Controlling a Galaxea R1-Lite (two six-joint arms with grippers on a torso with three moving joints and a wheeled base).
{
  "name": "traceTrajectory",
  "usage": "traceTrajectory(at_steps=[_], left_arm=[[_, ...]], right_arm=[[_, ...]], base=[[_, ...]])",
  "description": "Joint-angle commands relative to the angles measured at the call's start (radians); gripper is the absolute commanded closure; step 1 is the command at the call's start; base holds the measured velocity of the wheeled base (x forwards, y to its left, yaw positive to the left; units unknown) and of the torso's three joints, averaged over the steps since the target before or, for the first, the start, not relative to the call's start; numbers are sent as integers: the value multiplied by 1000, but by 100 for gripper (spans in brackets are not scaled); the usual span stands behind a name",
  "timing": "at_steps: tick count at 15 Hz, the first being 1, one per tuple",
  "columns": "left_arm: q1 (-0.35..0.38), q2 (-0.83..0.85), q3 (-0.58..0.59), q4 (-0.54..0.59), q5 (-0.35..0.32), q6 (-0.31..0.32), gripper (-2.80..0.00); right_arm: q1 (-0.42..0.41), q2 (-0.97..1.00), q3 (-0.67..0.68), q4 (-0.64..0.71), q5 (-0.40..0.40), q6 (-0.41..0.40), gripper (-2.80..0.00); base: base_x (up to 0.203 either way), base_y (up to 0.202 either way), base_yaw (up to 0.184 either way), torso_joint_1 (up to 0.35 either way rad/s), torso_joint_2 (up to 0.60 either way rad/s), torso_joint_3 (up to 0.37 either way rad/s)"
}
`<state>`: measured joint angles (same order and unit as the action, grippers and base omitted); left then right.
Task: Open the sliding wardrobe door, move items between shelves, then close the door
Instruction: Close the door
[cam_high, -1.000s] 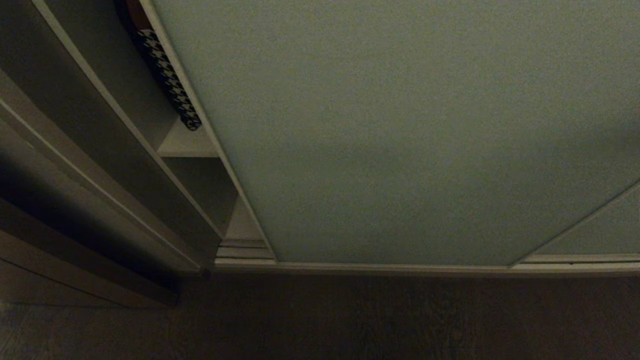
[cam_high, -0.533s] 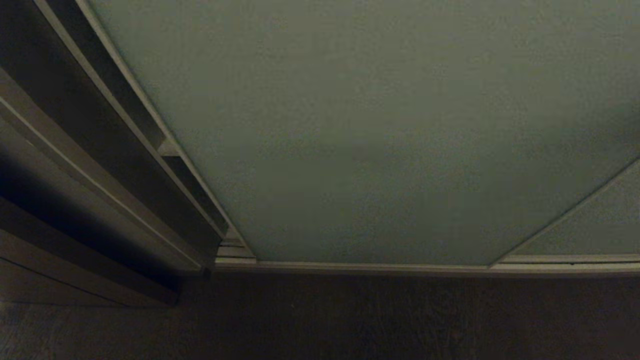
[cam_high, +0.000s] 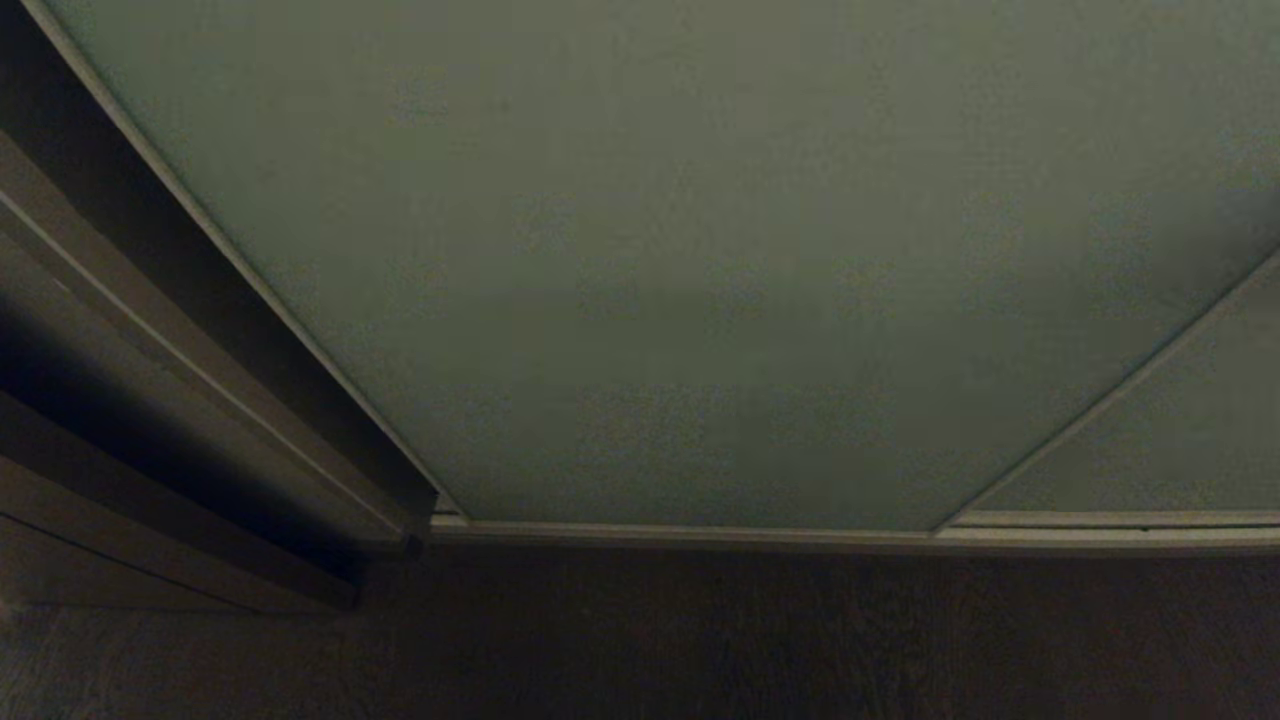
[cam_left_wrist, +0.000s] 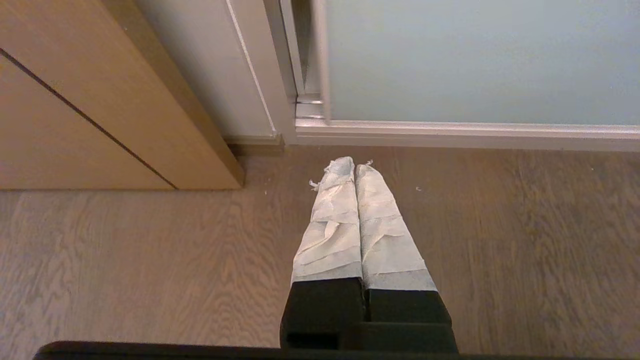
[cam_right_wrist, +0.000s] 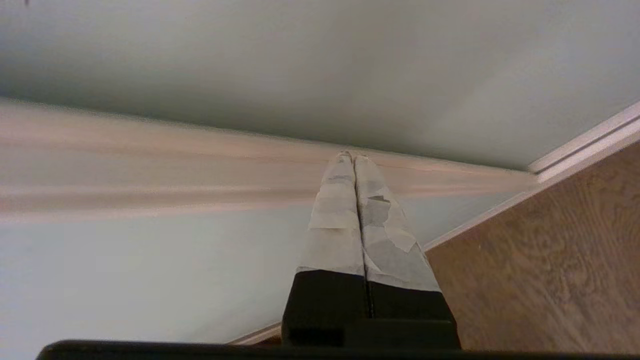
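The sliding wardrobe door (cam_high: 700, 280), a pale grey-green panel, fills most of the head view, and its left edge stands almost at the wardrobe's side wall (cam_high: 200, 380). The second panel (cam_high: 1180, 440) shows at the lower right. The door hides the items and the shelves. My right gripper (cam_right_wrist: 351, 156) is shut with nothing in it, and its tips lie at the light frame strip (cam_right_wrist: 150, 165) of the door (cam_right_wrist: 320, 75). My left gripper (cam_left_wrist: 354, 164) is parked and shut above the floor, short of the door (cam_left_wrist: 475, 60). Neither arm shows in the head view.
The bottom track (cam_high: 700, 535) runs along the wooden floor (cam_high: 700, 640). A wooden cabinet (cam_left_wrist: 100, 100) stands left of the wardrobe. A narrow slit (cam_left_wrist: 302, 50) separates the door's edge from the wardrobe's frame. Floor (cam_right_wrist: 550, 260) lies beside the right gripper.
The door has slid to the left across the opening. It now covers the shelves and the houndstooth thing that showed a second ago. The head view itself has not shifted.
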<state>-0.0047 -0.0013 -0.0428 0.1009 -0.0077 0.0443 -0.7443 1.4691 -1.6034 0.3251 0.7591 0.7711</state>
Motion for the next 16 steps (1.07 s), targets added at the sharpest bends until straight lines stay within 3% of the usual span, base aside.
traceTrajectory(at_steps=[1, 5, 16], left_arm=[[0, 1, 0, 0, 0, 0, 0], [0, 1, 0, 0, 0, 0, 0], [0, 1, 0, 0, 0, 0, 0]], right_arm=[[7, -12, 14, -1, 6, -1, 0], [100, -16, 67, -46, -4, -41, 0], [180, 5, 45, -49, -17, -41, 0]], base=[[0, 0, 0, 0, 0, 0], [0, 0, 0, 0, 0, 0], [0, 0, 0, 0, 0, 0]])
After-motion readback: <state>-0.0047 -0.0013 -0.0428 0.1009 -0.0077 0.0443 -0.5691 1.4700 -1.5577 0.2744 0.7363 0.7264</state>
